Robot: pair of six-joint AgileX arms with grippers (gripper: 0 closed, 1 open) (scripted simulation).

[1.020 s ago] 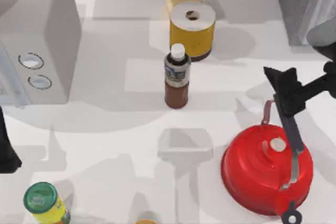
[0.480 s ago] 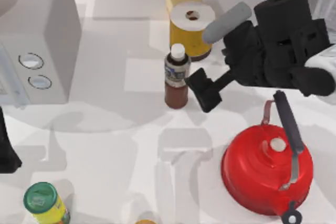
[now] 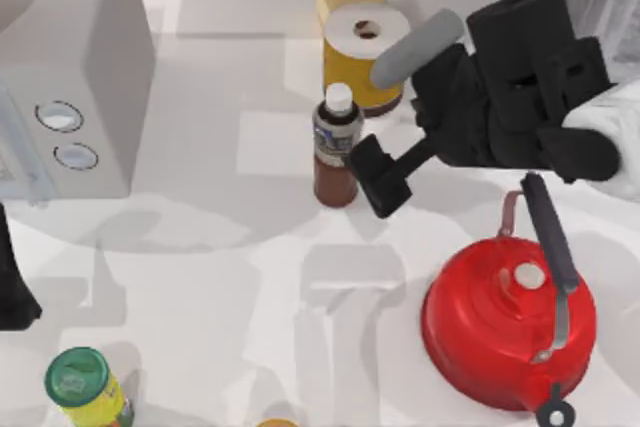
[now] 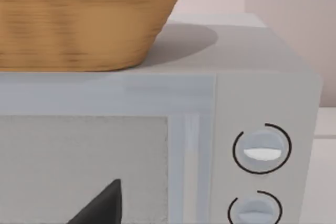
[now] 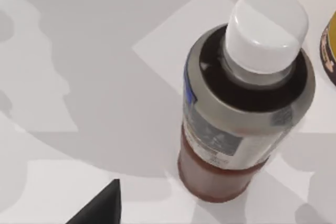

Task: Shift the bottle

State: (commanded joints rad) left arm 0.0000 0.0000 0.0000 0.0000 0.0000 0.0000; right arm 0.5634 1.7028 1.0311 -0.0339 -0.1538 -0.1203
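Observation:
The bottle (image 3: 337, 147) stands upright in the middle of the table: dark reddish-brown body, grey label band, white cap. My right gripper (image 3: 374, 179) hangs low just to its right, close to the body, open and holding nothing. In the right wrist view the bottle (image 5: 236, 129) is seen from above and near, with one dark fingertip (image 5: 102, 208) beside it. My left arm (image 3: 12, 287) is parked at the table's left edge, its gripper open; its wrist view has one fingertip (image 4: 102, 208) in front of the microwave.
A yellow canister with a white top (image 3: 366, 57) stands just behind the bottle. A red kettle (image 3: 505, 332) sits front right, under the right arm. A grey microwave (image 3: 90, 77) fills the back left, with a wicker basket (image 4: 79, 19) on it. A green-lidded yellow container (image 3: 80, 382) stands front left.
My right arm swung in from the table's right edge to the bottle's right side, then crept a little closer to it. The bottle and the left arm stayed put.

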